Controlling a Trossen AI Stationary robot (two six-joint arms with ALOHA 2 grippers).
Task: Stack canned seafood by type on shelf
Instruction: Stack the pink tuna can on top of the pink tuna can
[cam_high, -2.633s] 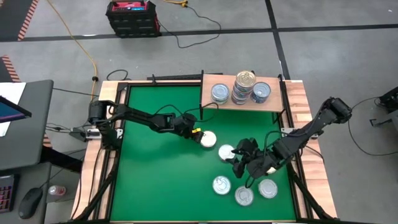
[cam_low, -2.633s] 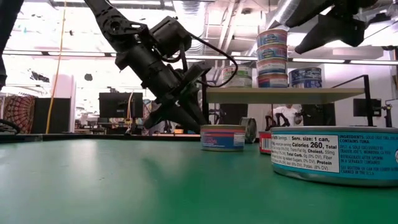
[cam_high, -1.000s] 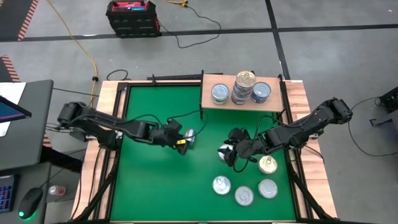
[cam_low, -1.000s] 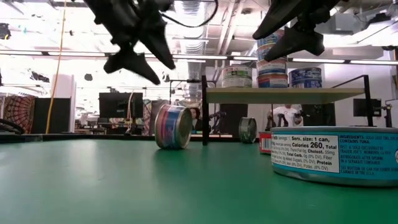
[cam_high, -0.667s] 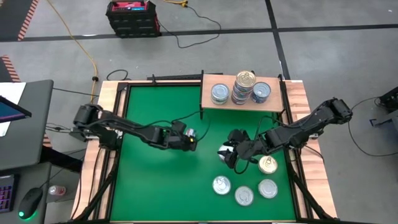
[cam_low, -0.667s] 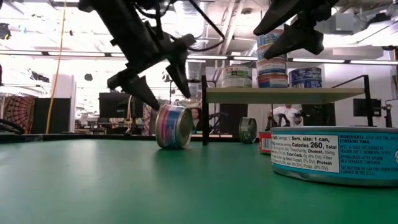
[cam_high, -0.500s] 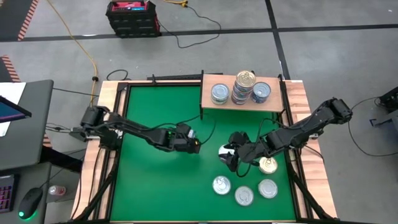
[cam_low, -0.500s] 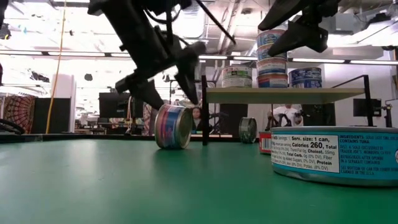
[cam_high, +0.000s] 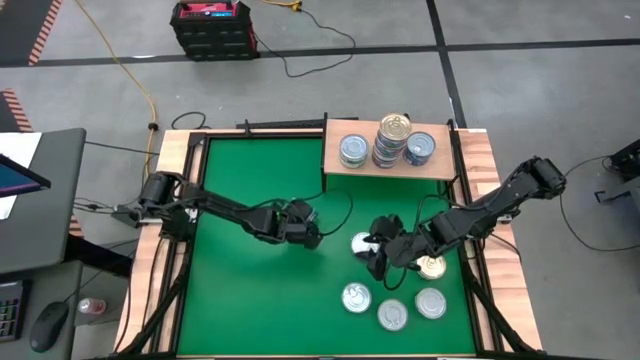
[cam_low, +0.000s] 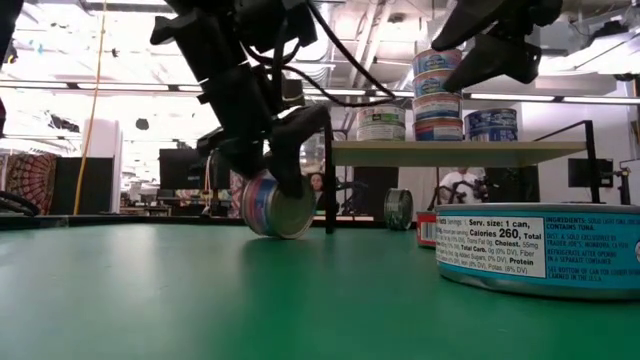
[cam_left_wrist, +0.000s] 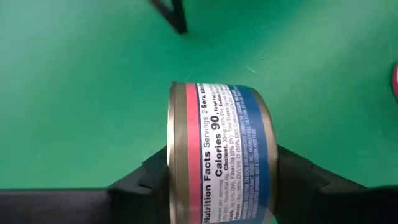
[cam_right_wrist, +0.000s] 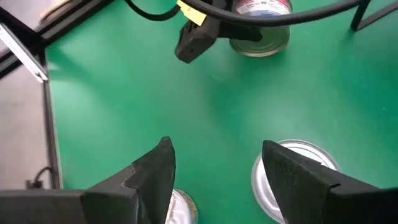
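Note:
The can I am working on, a tin with a pink and blue label (cam_left_wrist: 219, 155), stands on its rim on the green table (cam_high: 250, 290), left of centre. My left gripper (cam_low: 275, 190) is down over it and shut on it. In the high view the left gripper (cam_high: 305, 228) hides this can. My right gripper (cam_right_wrist: 217, 171) is open and hovers above the table. It is over a silver-lidded can (cam_right_wrist: 298, 180) near the right gripper (cam_high: 385, 250). The shelf (cam_high: 352, 170) at the far edge carries a single can (cam_high: 355, 150), a stack (cam_high: 393, 140) and another can (cam_high: 420, 148). My left gripper pinches the can between its two fingers, one finger (cam_left_wrist: 152, 183) on each flat face (cam_left_wrist: 177, 149). The fingers come from above, slanting down from the table's left. The can stays on its rim (cam_low: 285, 234) on the table, tipped a little.
Three silver-lidded cans (cam_high: 357, 297) (cam_high: 392, 314) (cam_high: 431, 302) and a gold-lidded one (cam_high: 432, 265) lie flat near the right near corner. A large can (cam_low: 540, 245) is close to the low camera. A black shelf leg (cam_low: 328, 180) stands just beyond the held can. The table's left half is bare green.
My left gripper moved toward the table's right and came down over the can on its rim. Its fingers went from spread above the can to shut on the can's flat faces. The can tipped slightly. My right gripper shifted a little toward the near edge.

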